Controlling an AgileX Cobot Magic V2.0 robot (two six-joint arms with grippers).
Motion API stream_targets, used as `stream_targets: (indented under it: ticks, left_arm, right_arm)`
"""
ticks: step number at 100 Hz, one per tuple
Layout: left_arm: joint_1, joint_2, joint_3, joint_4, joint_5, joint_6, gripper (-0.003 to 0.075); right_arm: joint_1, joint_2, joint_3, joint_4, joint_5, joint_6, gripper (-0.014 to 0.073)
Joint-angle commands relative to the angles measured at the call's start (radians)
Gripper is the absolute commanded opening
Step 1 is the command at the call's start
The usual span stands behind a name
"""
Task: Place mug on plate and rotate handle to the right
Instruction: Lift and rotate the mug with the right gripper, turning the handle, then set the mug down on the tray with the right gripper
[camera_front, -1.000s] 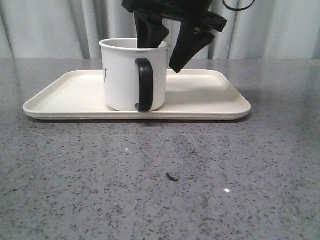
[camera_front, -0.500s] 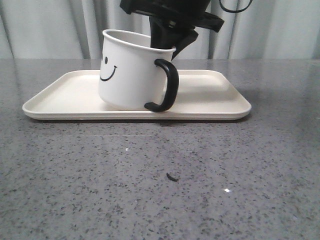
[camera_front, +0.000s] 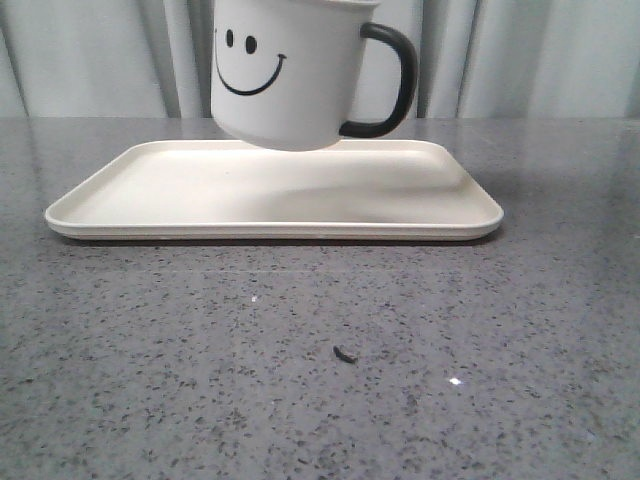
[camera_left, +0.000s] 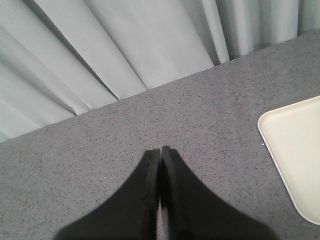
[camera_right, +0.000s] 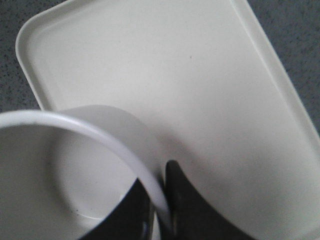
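Observation:
The white mug (camera_front: 290, 75) with a black smiley face hangs in the air above the cream plate (camera_front: 150, 190). Its black handle (camera_front: 392, 82) points right in the front view. My right gripper (camera_right: 159, 192) is shut on the mug's rim (camera_right: 100, 131), one finger inside and one outside; it is out of the front view above the frame. The plate (camera_right: 200, 90) lies below the mug in the right wrist view. My left gripper (camera_left: 160, 152) is shut and empty over the grey table, off the plate's corner (camera_left: 295, 150).
The grey speckled table (camera_front: 320, 350) has a small dark speck (camera_front: 345, 353) in front of the plate. Grey curtains (camera_front: 80, 60) hang behind the table.
The mug turned so its handle went from facing the camera to pointing right. It tilted, then rose off the plate into the air, and the right gripper went up out of the front view.

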Motion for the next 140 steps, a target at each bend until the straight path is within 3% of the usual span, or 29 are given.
stream_targets:
  ticks: [1, 54, 78, 140]
  left_arm:
    - [-0.003, -0.009, -0.019, 0.011, -0.022, -0.011, -0.0019]
    - [-0.003, -0.009, -0.019, 0.011, -0.022, -0.011, -0.0019]
    - [-0.003, -0.009, -0.019, 0.011, -0.022, -0.011, -0.0019]
    - [-0.003, -0.009, -0.019, 0.011, -0.022, -0.011, -0.0019]
  right_arm:
    - [-0.002, -0.042, -0.056, -0.009, 0.044, -0.102, -0.0069]
    - [-0.002, 0.057, -0.078, -0.037, 0.101, -0.351, -0.0067]
    - [-0.002, 0.06, -0.078, 0.026, 0.101, -0.463, -0.0066]
    - [-0.001, 0.107, -0.078, 0.096, 0.098, -0.52, -0.0066]
